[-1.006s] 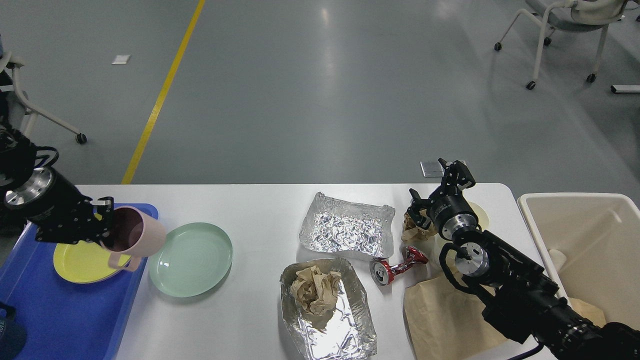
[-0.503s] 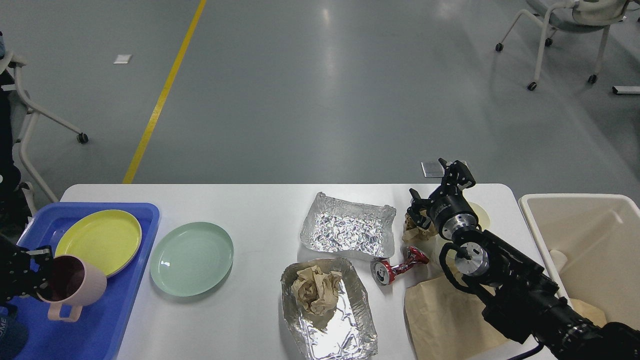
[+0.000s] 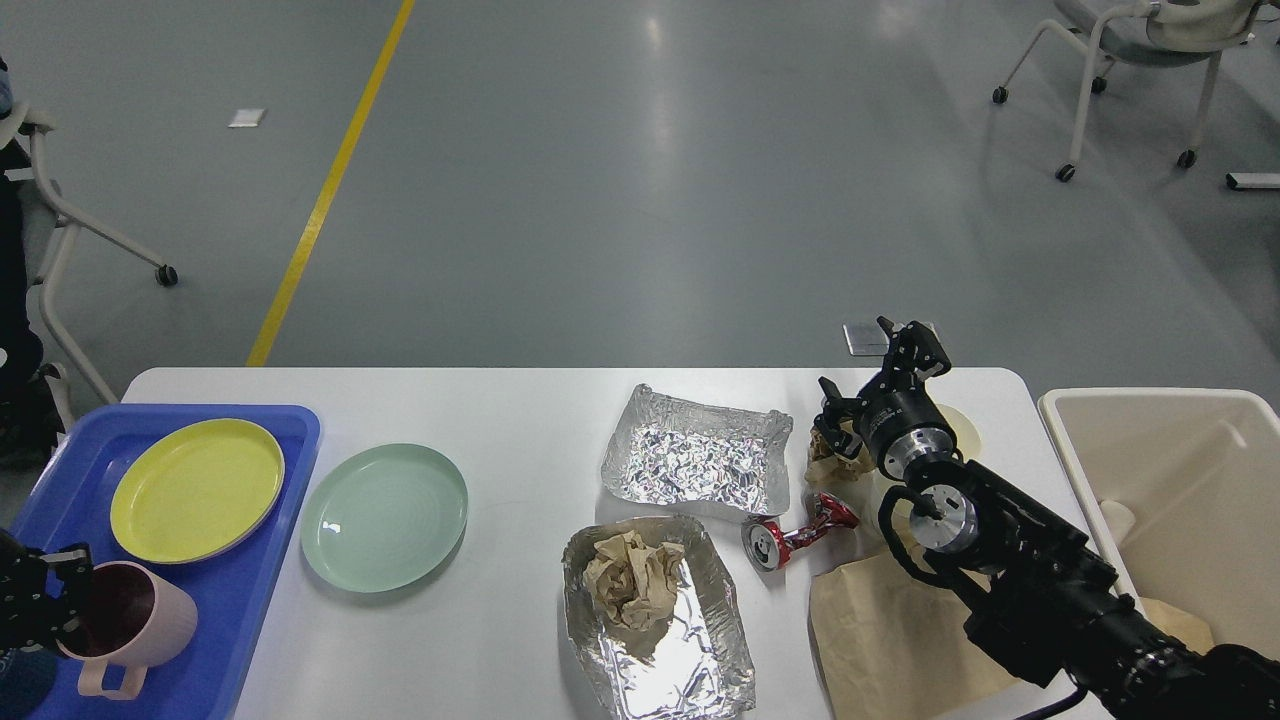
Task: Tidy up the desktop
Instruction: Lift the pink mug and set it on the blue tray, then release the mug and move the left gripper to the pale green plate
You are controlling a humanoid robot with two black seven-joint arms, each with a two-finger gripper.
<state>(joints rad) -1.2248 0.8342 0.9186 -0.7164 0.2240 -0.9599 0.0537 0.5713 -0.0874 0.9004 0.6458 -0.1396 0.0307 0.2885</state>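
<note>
The white desktop fills the lower half of the head view. At the bottom left, my left gripper is shut on the rim of a pink cup and holds it over the near part of the blue tray. Near the far right of the desktop, my right gripper is open, its fingers spread above a crumpled brown paper. A crushed red can lies just in front of that paper.
A yellow plate sits in the tray, with a green plate beside it on the desktop. Of two foil trays, the far one holds nothing; the near one holds crumpled paper. A flat brown bag lies under my right arm. A beige bin stands at the right.
My left gripper has carried the pink cup from above the yellow plate down toward the tray's near left corner. The right arm has not moved.
</note>
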